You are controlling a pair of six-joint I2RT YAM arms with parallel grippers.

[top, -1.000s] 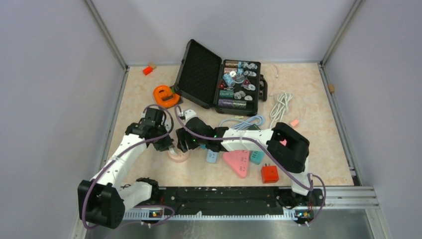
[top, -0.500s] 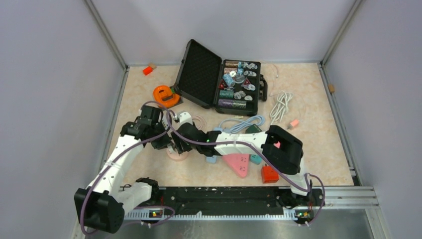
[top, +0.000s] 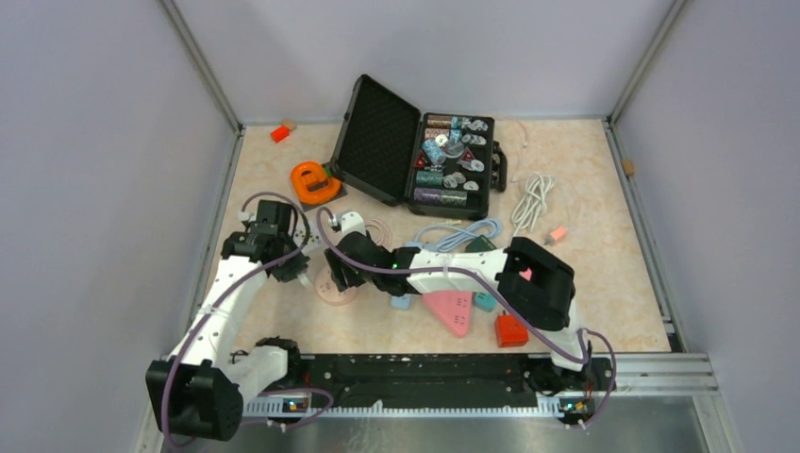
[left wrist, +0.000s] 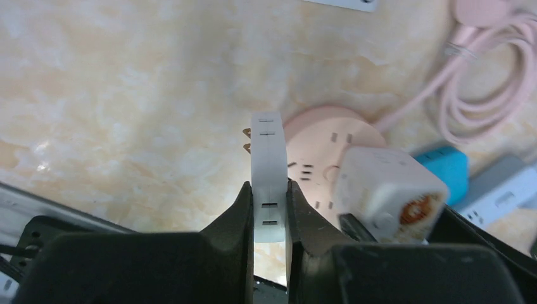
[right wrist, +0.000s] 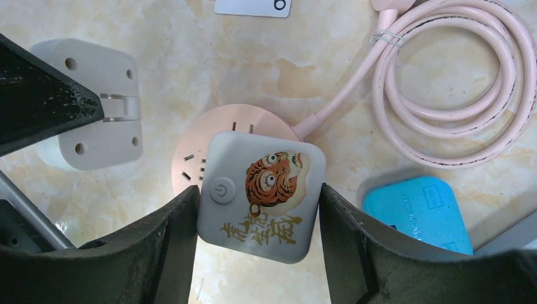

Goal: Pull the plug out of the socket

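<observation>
A round pink socket (top: 337, 293) lies on the table, and also shows in the left wrist view (left wrist: 316, 136) and the right wrist view (right wrist: 209, 136). My left gripper (left wrist: 269, 202) is shut on a flat white plug (left wrist: 267, 158) and holds it just left of the socket, its prongs in the open. In the top view the left gripper (top: 300, 274) is left of the socket. My right gripper (right wrist: 259, 209) is shut on a white cube with a tiger picture (right wrist: 261, 193) that sits over the socket. The white plug (right wrist: 95, 114) is apart from the cube.
A coiled pink cable (right wrist: 443, 82) runs from the socket. A blue socket block (right wrist: 418, 212) lies close on the right. An open black case (top: 415, 156), an orange tape roll (top: 314, 181), a pink triangular strip (top: 451, 307) and a red adapter (top: 510, 328) lie around.
My left gripper has moved left, away from the pink socket, with the white plug in it. My right gripper first slid left over the socket and now stays there.
</observation>
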